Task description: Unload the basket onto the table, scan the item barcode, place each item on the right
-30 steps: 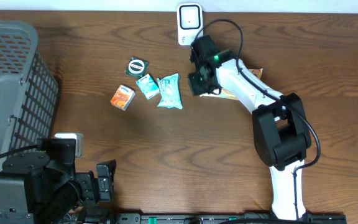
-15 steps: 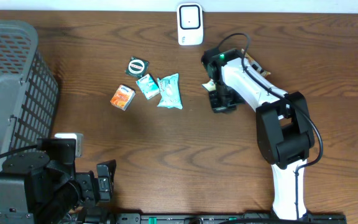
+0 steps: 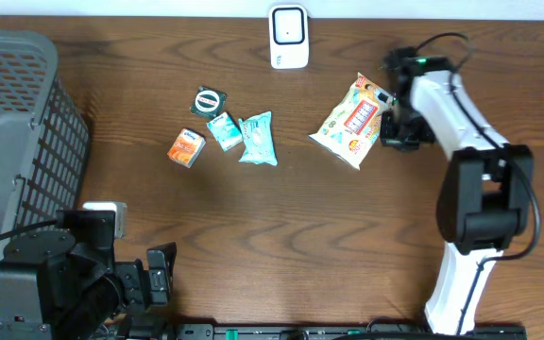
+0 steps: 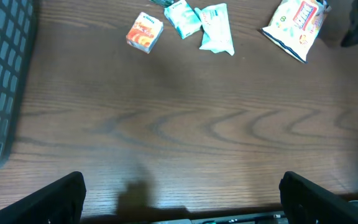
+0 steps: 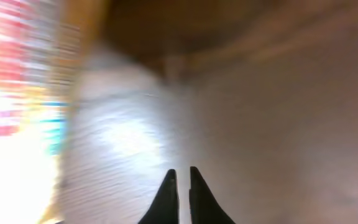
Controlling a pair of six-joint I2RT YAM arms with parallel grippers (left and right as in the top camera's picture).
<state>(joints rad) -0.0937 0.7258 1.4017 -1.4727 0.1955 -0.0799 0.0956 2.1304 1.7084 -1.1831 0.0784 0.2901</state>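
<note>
From my remote station: a grey mesh basket point(image 3: 17, 132) fills the left end of the wooden table point(image 3: 281, 227), and the white barcode scanner point(image 3: 289, 36) stands at the far edge, near the middle. Between them lies a loose cluster of small goods: a round dark-green packet point(image 3: 209, 100), an orange carton point(image 3: 186, 148), a small teal packet point(image 3: 222, 130) and a teal wipes pack point(image 3: 258, 139). The last two are touching. Only bare wood separates the scanner from the task's item.

That item, a white-and-orange snack bag point(image 3: 352, 121), lies flat on the table with its printed face up. It is to the right of the scanner, a little nearer the robot, and well apart from the cluster. The right gripper point(image 3: 399, 130) sits just beside the bag's right edge; from overhead I cannot tell whether it touches the film. On the right wrist camera the bag is a bright blur at the left of frame. The fingertips point(image 5: 163, 196) are nearly together, with a thin slit between them and nothing in it.

The right arm reaches from its base at the near edge far up the table, its forearm angled left toward the bag. The left gripper point(image 4: 182, 177) hangs high at the near left corner, jaws spread wide over bare wood and holding nothing.
</note>
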